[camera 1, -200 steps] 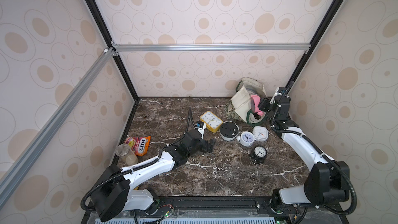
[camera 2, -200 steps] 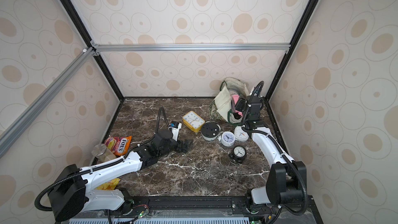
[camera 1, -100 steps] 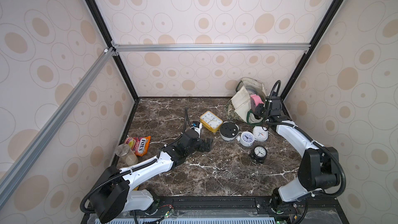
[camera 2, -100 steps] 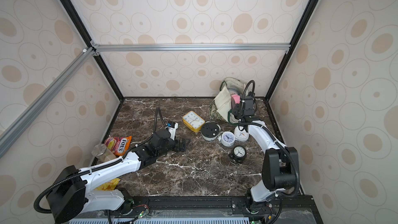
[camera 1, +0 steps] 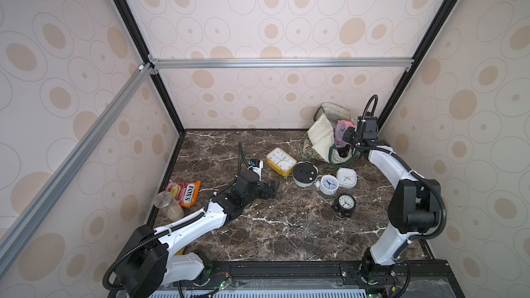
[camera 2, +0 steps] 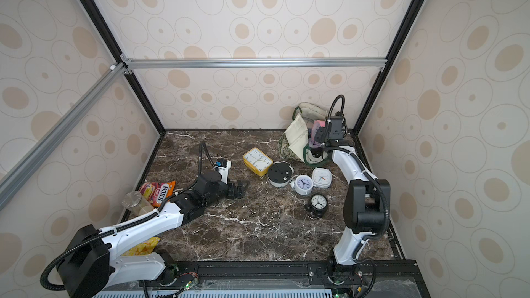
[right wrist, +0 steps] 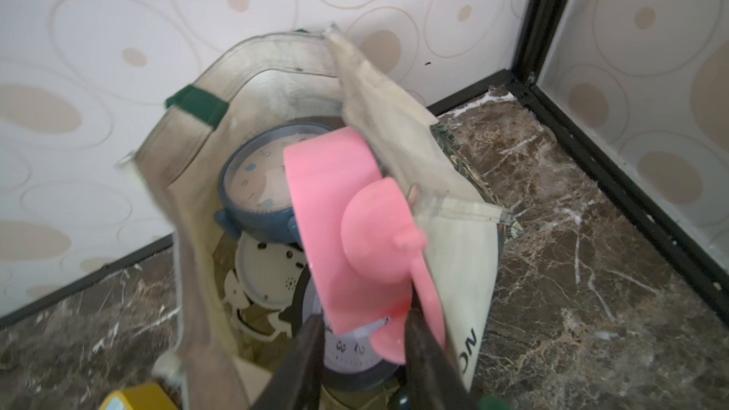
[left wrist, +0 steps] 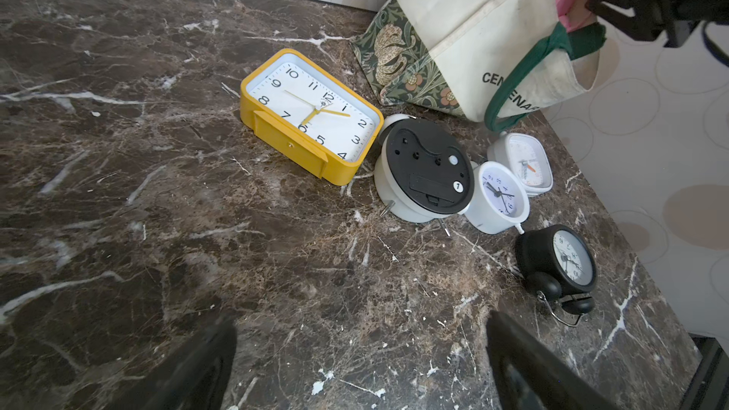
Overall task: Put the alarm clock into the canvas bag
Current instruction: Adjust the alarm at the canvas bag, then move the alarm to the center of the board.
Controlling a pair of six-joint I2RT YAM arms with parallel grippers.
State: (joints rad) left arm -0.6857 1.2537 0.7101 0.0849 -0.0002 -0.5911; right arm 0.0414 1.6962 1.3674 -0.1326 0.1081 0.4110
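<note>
The right tool [right wrist: 361, 319] has its jaws part-way closed on a pink lug that sticks out of the pink alarm clock [right wrist: 335, 211]. As far as the wrist view shows, the clock is held in that grip and leans on the bag's cloth wall. In both top views the right tool [camera 1: 348, 136] sits at the far right corner of the counter [camera 1: 286, 230], right at the mouth of the canvas bag [camera 1: 321, 136].

The relation that matters is the clock to the mouth. The clock is turned on edge, and its flat body runs from the tool towards the back wall, in line with the slot between the two cloth walls. Its near edge lies against the bag's folded-in wall [right wrist: 394, 143]. It shows above the rim in a top view [camera 2: 319, 125], so I judge it to be in the opening but not yet dropped. Directly beneath it, inside the bag, lie a blue clock [right wrist: 252, 191] and a white clock [right wrist: 268, 270], so the way in is downward from the tool.

The left tool [left wrist: 361, 321] is spread wide with nothing in it, low over bare counter and well apart from the bag. The yellow clock [left wrist: 311, 112] and the black twin-bell clock [left wrist: 560, 266] lie on the counter between the two arms. The right arm is plainly the nearer one and should finish the placing.
</note>
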